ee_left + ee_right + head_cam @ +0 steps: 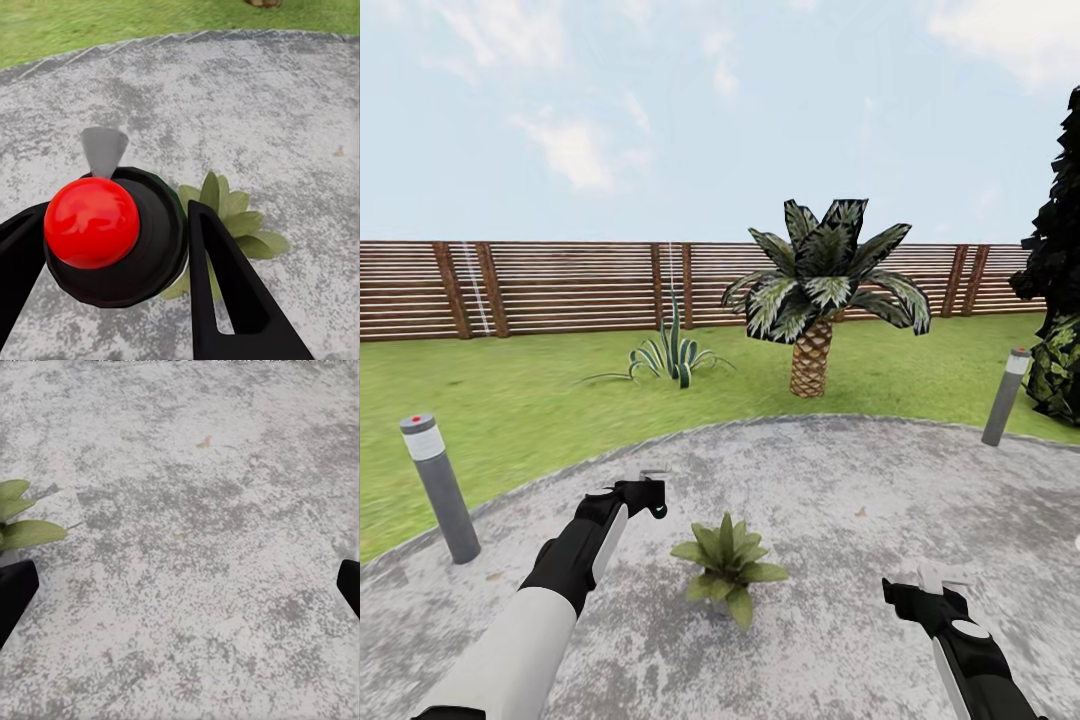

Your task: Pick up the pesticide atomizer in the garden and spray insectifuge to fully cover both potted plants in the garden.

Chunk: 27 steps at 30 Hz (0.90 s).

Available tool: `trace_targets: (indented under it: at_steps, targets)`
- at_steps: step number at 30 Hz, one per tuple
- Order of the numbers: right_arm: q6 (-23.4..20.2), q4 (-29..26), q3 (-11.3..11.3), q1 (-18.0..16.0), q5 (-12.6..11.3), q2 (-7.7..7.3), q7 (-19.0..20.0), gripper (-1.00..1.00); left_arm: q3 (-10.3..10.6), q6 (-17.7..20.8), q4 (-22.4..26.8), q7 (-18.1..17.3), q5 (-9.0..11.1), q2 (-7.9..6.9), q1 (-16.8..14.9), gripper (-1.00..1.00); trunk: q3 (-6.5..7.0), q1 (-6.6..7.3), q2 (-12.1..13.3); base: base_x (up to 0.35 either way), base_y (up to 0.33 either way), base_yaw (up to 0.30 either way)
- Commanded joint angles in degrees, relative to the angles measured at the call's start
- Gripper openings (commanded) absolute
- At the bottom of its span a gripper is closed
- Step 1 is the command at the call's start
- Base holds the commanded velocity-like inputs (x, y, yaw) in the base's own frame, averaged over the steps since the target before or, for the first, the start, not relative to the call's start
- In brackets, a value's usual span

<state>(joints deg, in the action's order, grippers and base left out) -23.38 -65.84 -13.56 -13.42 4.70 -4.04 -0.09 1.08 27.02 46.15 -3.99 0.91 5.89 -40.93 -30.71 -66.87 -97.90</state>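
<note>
Left gripper [650,492] holds the pesticide atomizer [112,236], fingers clamped either side of its dark nozzle head; the red dot on top faces the left wrist camera. In the head view the bottle itself is too small to make out among the fingers. It hangs above the paved patio [860,500], just left of and a little beyond the potted plant [727,565].

Plant: low rosette of pointed light-green leaves, standing on the patio between the two arms. In the left wrist view its leaves [232,221] show just past the atomizer head. A second potted plant is not seen from here.

Right gripper [938,598] hovers low over the patio right of the plant, jaws spread wide, nothing between them; right wrist view shows bare paving with leaf tips [22,529] at the edge.

Handling, as a judgement: atomizer looks small, rigid plastic, light, smooth enough to twist in a two-finger hold. The grip sits high on the head, so the bottle may swing; a hold around the body under the head would be steadier.

Surroundings: palm [815,300] and slatted fence [560,290] far off, grey bollard lamp [440,485] near left
</note>
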Motion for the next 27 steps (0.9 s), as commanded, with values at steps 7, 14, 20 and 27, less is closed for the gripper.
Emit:
trace_targets:
  at_steps: [7,14,20,27]
  targets:
    - [-0.35,-0.08,0.02,-0.03,0.48,-0.01,0.00,1.00,0.05,0.31,0.08,-0.07,-0.02,0.00,-0.03,-1.00,0.30,0.45,0.78,0.000,0.000,0.000]
    - [-0.35,-0.08,0.02,-0.01,0.48,-0.01,0.00,1.00,0.01,0.31,0.08,-0.05,-0.03,0.00,-0.03,-1.00,0.30,0.45,0.78,0.092,0.000,0.000]
    - [-0.35,-0.08,0.02,-0.01,0.48,-0.01,0.00,1.00,-0.03,0.31,0.08,-0.05,0.04,0.00,-0.03,-1.00,0.30,0.45,0.78,0.316,0.000,0.000]
    - [-0.35,-0.08,0.02,-0.02,0.48,-0.01,0.00,1.00,-0.03,0.31,0.08,-0.05,0.04,0.00,-0.03,-1.00,0.30,0.45,0.78,0.337,0.000,0.000]
